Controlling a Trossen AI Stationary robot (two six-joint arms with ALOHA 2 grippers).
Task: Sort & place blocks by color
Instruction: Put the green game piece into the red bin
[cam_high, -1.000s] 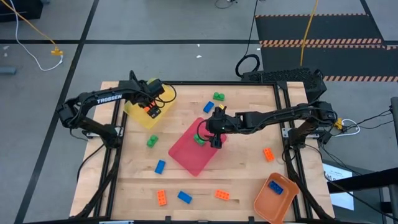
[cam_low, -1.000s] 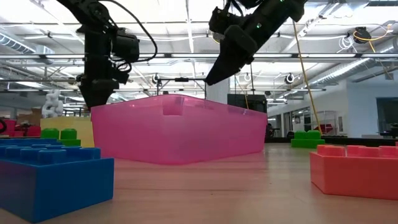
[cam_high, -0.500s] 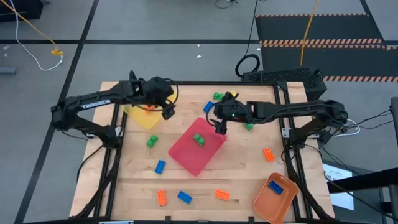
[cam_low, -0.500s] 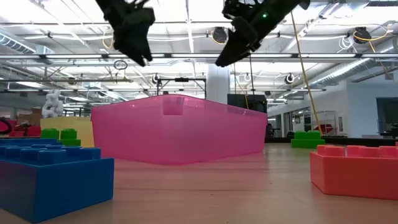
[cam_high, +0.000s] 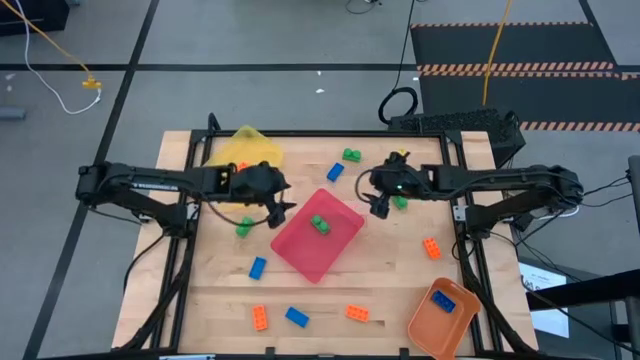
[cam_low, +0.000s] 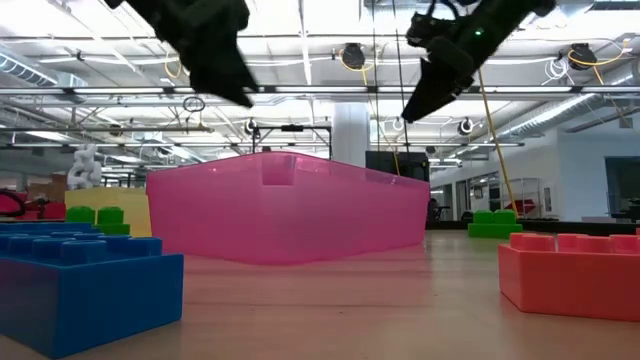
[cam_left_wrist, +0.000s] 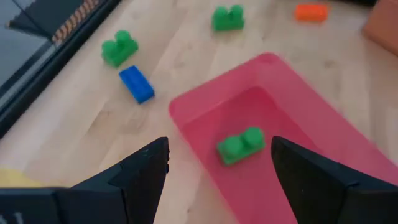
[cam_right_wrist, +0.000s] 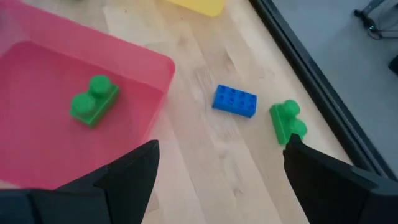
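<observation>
Roughly a quarter done, judging by how things lie. Counts one green block (cam_high: 320, 224) inside the pink-red tray (cam_high: 300, 255) at the middle of the worktop (cam_high: 400, 290), and one blue block (cam_high: 445, 303) inside the orange tray (cam_high: 425, 330) at the near right corner. Shows a speck of orange in the yellow tray (cam_high: 245, 148) at the far left, mostly hidden by the left arm, so cannot say what. Leaves nine loose on the wood: a green one (cam_high: 352, 154) and a blue one (cam_high: 335, 172) beyond the pink-red tray, another green (cam_high: 400, 203) just beside the right jaws, a green (cam_high: 243, 228) and a blue (cam_high: 257, 267) left of the tray, an orange (cam_high: 431, 247) to its right, and orange (cam_high: 260, 318), blue (cam_high: 296, 317) and orange (cam_high: 357, 313) along the near edge. Looks like small, glossy, studded plastic bricks, mostly two-stud or oblong, each lying flat and well apart from its neighbours. Finds the left jaws hovering over the tray's far left corner, spread wide and empty; likewise the right jaws, above the worktop off the tray's far right corner, released and carrying nothing.
</observation>
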